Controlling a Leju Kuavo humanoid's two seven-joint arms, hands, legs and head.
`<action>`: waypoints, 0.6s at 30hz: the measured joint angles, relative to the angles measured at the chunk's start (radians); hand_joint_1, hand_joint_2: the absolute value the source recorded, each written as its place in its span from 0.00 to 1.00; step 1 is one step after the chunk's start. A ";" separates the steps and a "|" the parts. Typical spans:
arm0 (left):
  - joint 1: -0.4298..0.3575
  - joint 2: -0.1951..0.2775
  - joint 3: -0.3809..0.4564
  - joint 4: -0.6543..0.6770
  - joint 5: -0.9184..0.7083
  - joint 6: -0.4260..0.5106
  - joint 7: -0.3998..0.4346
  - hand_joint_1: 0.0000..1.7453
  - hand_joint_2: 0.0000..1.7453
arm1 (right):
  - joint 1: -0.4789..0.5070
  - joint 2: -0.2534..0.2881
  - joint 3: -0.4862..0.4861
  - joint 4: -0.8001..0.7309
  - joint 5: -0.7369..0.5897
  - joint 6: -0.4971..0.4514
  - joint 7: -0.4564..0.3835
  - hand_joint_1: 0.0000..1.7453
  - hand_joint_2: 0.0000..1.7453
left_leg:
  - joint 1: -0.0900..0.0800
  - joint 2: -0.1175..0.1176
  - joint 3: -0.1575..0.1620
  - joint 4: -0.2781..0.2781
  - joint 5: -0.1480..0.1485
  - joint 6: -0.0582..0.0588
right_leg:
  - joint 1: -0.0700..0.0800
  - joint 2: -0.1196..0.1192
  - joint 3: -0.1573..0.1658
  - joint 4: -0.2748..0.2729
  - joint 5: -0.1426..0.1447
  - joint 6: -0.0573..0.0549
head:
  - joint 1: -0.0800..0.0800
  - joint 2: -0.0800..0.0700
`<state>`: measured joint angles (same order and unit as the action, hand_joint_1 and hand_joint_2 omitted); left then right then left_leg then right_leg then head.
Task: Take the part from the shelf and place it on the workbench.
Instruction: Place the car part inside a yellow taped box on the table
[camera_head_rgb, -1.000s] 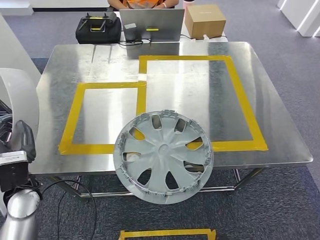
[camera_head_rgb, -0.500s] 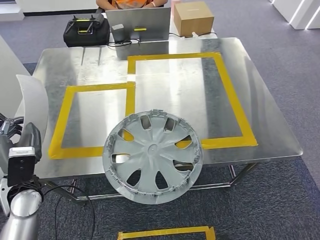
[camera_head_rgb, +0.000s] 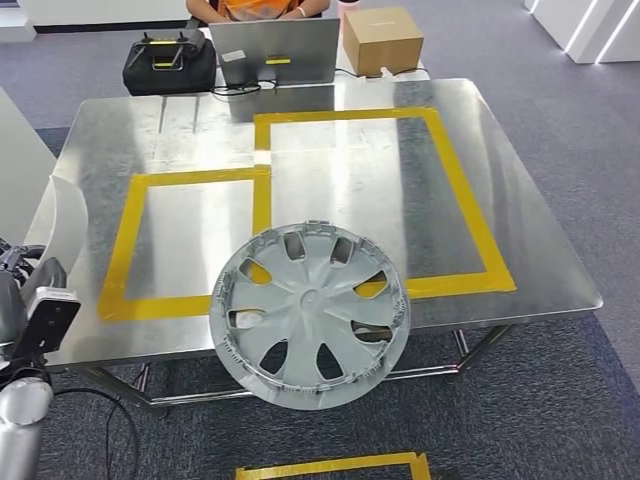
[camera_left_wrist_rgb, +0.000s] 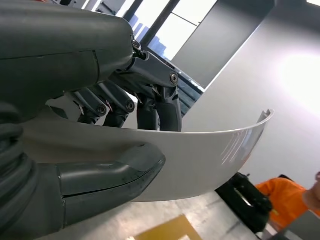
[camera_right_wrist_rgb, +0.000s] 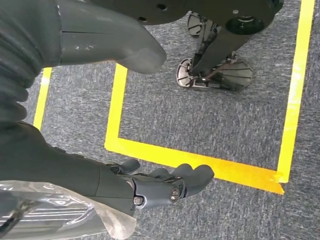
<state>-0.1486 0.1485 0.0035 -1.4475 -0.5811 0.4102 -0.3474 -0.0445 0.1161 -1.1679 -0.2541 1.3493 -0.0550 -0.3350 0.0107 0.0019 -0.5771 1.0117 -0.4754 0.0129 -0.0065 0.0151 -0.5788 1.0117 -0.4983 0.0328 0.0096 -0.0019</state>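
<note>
A white curved panel (camera_head_rgb: 66, 215), the part, stands at the left edge of the head view, beside the workbench's left front corner. My left hand (camera_left_wrist_rgb: 94, 70) grips it, with the thumb (camera_left_wrist_rgb: 113, 172) on one face and the dark fingers (camera_left_wrist_rgb: 158, 107) on the other; the panel (camera_left_wrist_rgb: 211, 150) reaches out past them. In the head view that hand (camera_head_rgb: 13, 290) is low on the left, off the table's edge. My right hand (camera_right_wrist_rgb: 151, 187) hangs over the carpet with its fingers apart and holds nothing.
The metal workbench (camera_head_rgb: 528, 230) carries two yellow tape rectangles (camera_head_rgb: 260, 190). A grey hubcap (camera_head_rgb: 309, 312) lies over its front edge. At the far side are a laptop (camera_head_rgb: 275, 50), a black case (camera_head_rgb: 167, 62), a cardboard box (camera_head_rgb: 381, 38) and a person in orange (camera_head_rgb: 256, 8). Yellow tape (camera_right_wrist_rgb: 170, 157) marks the floor.
The whole picture has shifted, so the camera has moved and the table sits a little further left. My left arm with the white panel now lies lower and nearer the picture's left edge.
</note>
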 joint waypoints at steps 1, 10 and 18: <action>-0.007 0.010 0.010 0.018 -0.004 -0.008 -0.004 1.00 1.00 | 0.000 -0.003 0.000 0.000 0.001 0.001 0.000 0.00 1.00 | 0.003 0.001 0.001 -0.003 0.002 0.005 | -0.001 -0.002 -0.015 0.029 -0.019 0.005 | 0.002 0.000; -0.022 0.049 0.061 0.140 -0.006 -0.079 -0.033 1.00 1.00 | 0.000 -0.017 0.000 0.000 0.009 0.006 -0.003 0.00 1.00 | -0.001 0.003 0.003 0.000 -0.002 0.006 | -0.001 -0.010 -0.029 0.050 0.002 0.001 | 0.005 0.000; -0.035 0.060 0.048 0.201 -0.070 -0.105 -0.045 1.00 1.00 | -0.003 -0.022 0.000 0.000 0.020 0.015 -0.006 0.00 1.00 | 0.002 0.002 -0.055 0.139 -0.087 -0.033 | -0.003 -0.009 0.010 -0.019 0.018 -0.034 | 0.002 0.000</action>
<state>-0.1833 0.2087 0.0513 -1.2470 -0.6508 0.3051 -0.3926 -0.0477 0.0942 -1.1677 -0.2537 1.3693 -0.0400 -0.3410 0.0125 0.0036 -0.6326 1.1507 -0.5625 -0.0202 -0.0093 0.0062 -0.5692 0.9930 -0.4800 -0.0012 0.0120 -0.0019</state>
